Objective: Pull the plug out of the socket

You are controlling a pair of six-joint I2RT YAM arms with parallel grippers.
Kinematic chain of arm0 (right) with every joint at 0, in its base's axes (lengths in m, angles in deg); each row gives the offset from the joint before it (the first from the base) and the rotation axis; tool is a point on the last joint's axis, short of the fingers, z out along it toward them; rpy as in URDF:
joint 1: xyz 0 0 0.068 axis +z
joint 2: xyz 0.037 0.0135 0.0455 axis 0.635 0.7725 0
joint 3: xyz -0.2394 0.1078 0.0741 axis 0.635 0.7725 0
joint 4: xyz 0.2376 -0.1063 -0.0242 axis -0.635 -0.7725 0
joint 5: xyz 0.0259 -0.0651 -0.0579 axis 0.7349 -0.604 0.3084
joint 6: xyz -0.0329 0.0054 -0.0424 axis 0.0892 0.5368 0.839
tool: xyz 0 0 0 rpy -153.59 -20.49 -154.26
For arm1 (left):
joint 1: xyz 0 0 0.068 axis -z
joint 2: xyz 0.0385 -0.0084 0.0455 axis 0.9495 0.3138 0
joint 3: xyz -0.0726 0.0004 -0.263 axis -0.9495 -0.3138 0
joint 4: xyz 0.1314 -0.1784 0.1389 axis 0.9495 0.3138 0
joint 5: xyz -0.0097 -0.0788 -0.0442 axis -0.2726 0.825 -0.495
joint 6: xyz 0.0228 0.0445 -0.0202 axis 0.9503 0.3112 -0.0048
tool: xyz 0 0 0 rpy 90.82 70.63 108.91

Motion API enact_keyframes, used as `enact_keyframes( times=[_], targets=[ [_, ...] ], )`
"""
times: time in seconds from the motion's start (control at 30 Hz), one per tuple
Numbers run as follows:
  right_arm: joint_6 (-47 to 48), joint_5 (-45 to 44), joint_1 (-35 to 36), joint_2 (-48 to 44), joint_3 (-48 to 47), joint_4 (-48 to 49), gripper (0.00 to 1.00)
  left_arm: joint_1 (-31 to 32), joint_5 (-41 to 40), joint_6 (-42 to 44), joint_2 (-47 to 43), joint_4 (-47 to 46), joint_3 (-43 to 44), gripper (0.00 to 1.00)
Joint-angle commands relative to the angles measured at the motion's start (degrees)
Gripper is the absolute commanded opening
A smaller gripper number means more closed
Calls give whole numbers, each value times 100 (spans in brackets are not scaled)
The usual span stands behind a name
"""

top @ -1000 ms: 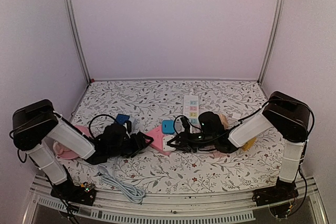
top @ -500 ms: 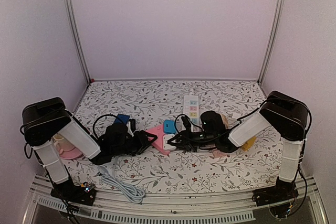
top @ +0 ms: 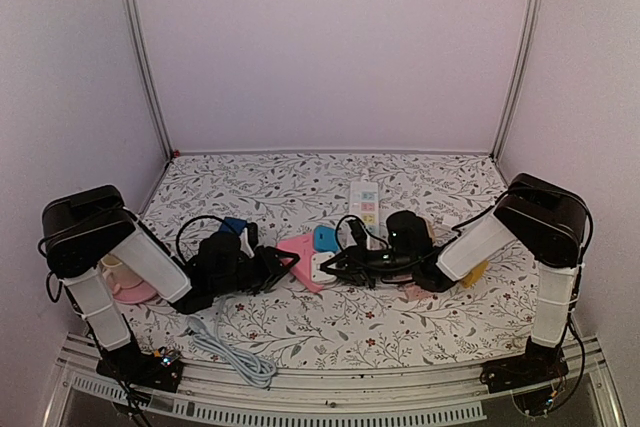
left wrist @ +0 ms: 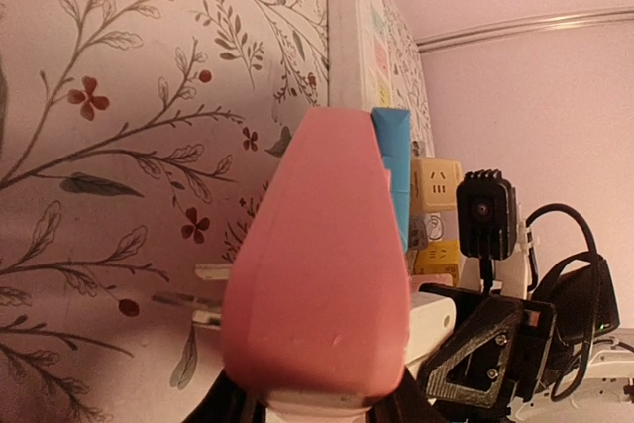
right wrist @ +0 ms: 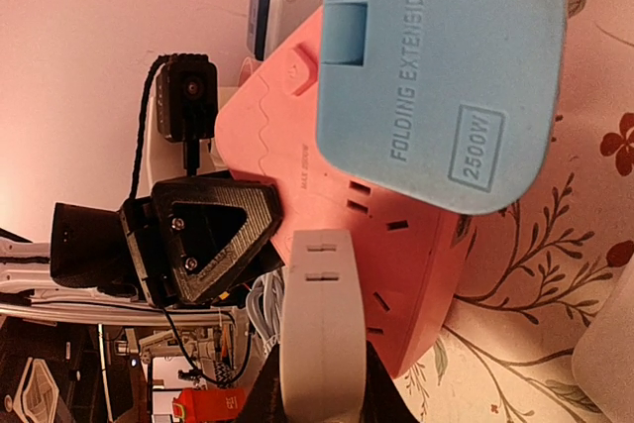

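In the middle of the table the white plug [right wrist: 317,319] sat in the pink socket [left wrist: 317,264], with the right gripper [top: 333,267] clamped on the white plug and the left gripper [top: 280,264] clamped on the pink socket, so the next move probably called for a straight pull to the right.

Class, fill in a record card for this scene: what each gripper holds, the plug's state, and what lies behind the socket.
Left gripper: jaws closed on the pink socket
Right gripper: jaws closed on the white plug
Plug state: appears seated in the socket, not yet pulled out
Behind the socket: white power strip, lying flat
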Motion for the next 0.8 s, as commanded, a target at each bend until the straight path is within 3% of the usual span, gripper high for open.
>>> enact_keyframes(
  times=[0.0, 0.3, 0.77],
  targets=[
    [-20, 335, 54, -184, 129, 747, 9, 12, 110, -109, -168, -903, -177, 0],
    [-301, 416, 67, -482, 582, 1984, 8, 205, -482, -142, -513, -1708, -725, 0],
    [-399, 516, 71, -907, 805, 3007, 6, 362, -830, -100, -649, -1652, -788, 0]
  ],
)
